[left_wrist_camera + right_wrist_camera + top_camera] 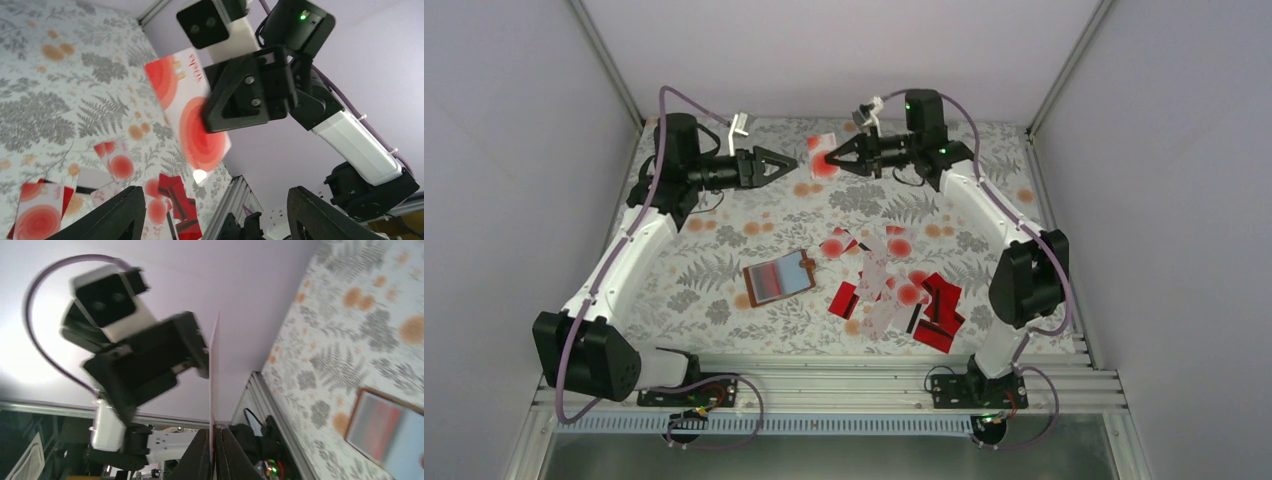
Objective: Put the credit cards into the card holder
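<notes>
Over the table [714, 250], right end effector [834, 160] grips a blotched card [819, 148] beside open left end effector [791, 166].

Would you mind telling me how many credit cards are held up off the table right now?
1: a white, red-blotched card pinched in the right gripper above the far side of the table, facing the open left gripper. The other cards lie on the table.

The card holder [779, 277] lies open and flat at centre frame, blue-grey pockets up; red and white credit cards [844, 298] lie scattered, overlapping, to its right; one red-blotched white card [821, 158] stands raised at upper centre.
</notes>
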Controlling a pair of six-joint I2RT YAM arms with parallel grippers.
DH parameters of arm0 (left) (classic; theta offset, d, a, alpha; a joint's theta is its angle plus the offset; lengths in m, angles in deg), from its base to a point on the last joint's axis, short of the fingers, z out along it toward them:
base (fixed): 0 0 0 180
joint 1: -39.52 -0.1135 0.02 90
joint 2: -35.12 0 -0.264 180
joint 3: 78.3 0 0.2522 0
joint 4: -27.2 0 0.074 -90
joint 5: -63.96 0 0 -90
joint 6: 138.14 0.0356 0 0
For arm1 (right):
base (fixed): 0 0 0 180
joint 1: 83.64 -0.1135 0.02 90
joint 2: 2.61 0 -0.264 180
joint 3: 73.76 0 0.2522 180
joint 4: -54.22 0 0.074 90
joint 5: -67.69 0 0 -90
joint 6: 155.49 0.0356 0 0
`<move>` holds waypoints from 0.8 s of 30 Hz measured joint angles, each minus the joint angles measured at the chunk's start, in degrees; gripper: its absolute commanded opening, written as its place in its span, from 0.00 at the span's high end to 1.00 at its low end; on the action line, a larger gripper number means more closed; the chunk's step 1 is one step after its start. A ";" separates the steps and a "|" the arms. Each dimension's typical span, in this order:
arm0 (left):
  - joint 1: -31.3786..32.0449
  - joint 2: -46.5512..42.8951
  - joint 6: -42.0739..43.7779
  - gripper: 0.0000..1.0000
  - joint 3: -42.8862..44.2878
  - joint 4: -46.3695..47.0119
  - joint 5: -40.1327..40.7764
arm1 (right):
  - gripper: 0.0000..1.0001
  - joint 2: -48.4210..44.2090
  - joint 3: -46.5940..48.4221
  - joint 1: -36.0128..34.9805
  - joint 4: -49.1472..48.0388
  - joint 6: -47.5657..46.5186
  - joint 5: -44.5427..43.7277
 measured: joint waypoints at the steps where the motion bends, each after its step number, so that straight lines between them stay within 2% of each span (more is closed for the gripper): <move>1: 0.00 -0.17 -1.31 0.31 -0.24 1.64 -0.46 | 0.96 0.09 1.97 -0.52 -0.15 0.61 0.09; 5: -0.02 -0.61 -6.67 0.34 -1.68 8.17 -1.70 | 0.96 0.31 8.57 -2.60 -1.09 3.21 0.52; 13: -0.02 -1.53 -18.43 0.49 -6.12 22.14 -2.03 | 0.96 3.74 16.68 -5.29 -1.88 6.99 1.20; 18: -0.02 -2.40 -23.71 0.58 -7.43 28.72 -1.79 | 0.96 5.09 17.57 -5.75 -1.57 7.85 1.70; 24: -0.02 -3.67 -26.69 0.66 -7.89 32.15 -1.09 | 0.96 5.38 17.57 -5.77 -0.24 7.74 2.40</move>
